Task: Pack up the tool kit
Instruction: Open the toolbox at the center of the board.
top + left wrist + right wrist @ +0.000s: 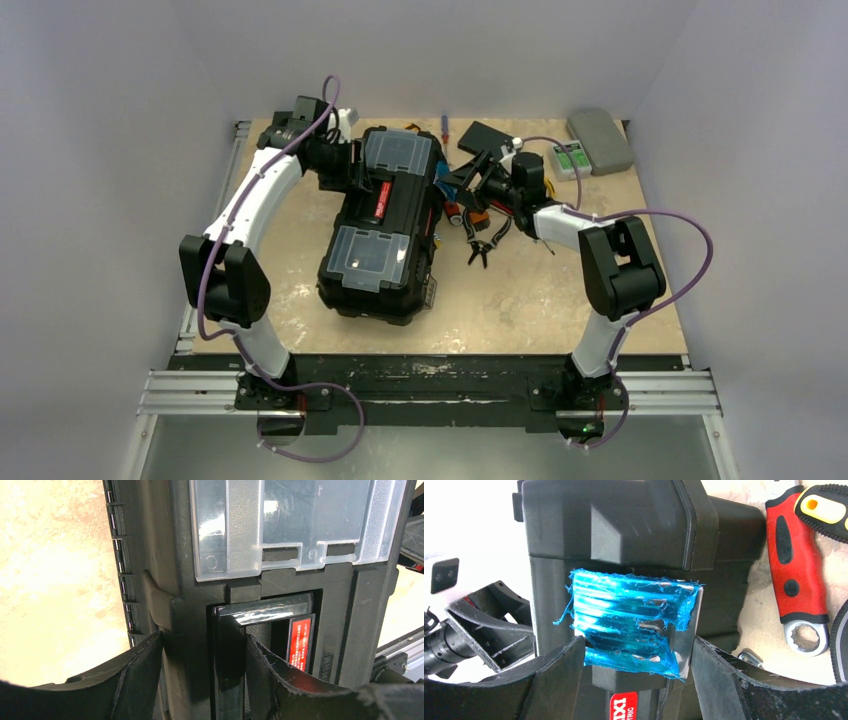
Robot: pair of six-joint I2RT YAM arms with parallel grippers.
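The tool kit (385, 215), a big black toolbox with two clear-lidded compartments (295, 525), lies lid-closed mid-table. My left gripper (345, 175) is at its far-left end; in the left wrist view it (205, 680) is clamped across a lid ridge and one arm of the glossy handle (260, 611), beside a red label (300, 640). My right gripper (455, 185) is at the box's right side. There its fingers (639, 655) straddle the metal latch (634, 615), which is covered in torn blue film.
Loose tools lie right of the box: a red wrench (796, 565), a yellow-and-black handle (824, 505), black pliers (483, 245), and a screwdriver (444, 127) at the back. A flat black box (485, 137), a green-white pack (570, 160) and a grey case (600, 140) sit at the far right.
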